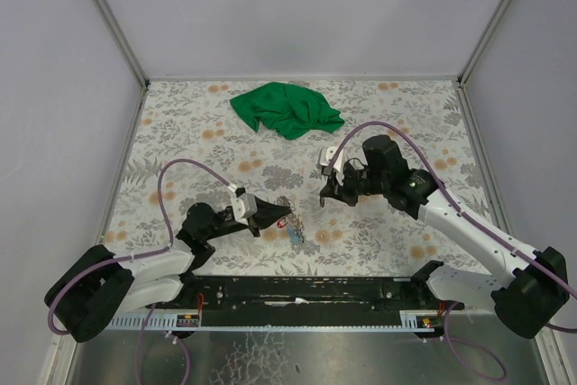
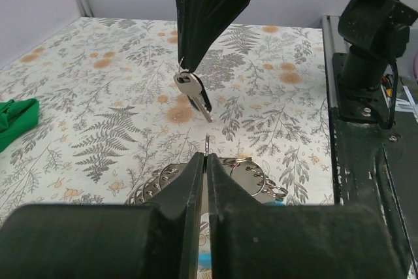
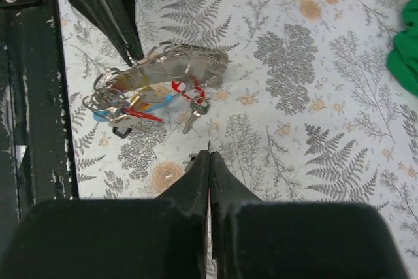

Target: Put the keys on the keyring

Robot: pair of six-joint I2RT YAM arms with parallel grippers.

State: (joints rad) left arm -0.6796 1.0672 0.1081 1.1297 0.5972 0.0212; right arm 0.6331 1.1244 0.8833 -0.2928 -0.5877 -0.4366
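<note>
The keyring (image 3: pixel 175 65) is a chain of thin grey metal loops, lifted wholly off the patterned table. My left gripper (image 2: pixel 207 156) is shut on it, with loops (image 2: pixel 251 176) fanning out on both sides of the jaws. Below the loops hang a red tag (image 3: pixel 186 88), a light blue tag (image 3: pixel 160 101) and a silver key (image 3: pixel 191 117). My right gripper (image 3: pixel 209 151) is shut on another silver key (image 2: pixel 191 88), which dangles from its tips just beyond the left gripper. From above, the left gripper (image 1: pixel 281 214) and right gripper (image 1: pixel 323 196) sit close together.
A crumpled green cloth (image 1: pixel 287 110) lies at the back of the table. The black mounting rail (image 1: pixel 297 290) runs along the near edge, and the right arm's base (image 2: pixel 372 44) stands on it. White walls enclose the table on three sides.
</note>
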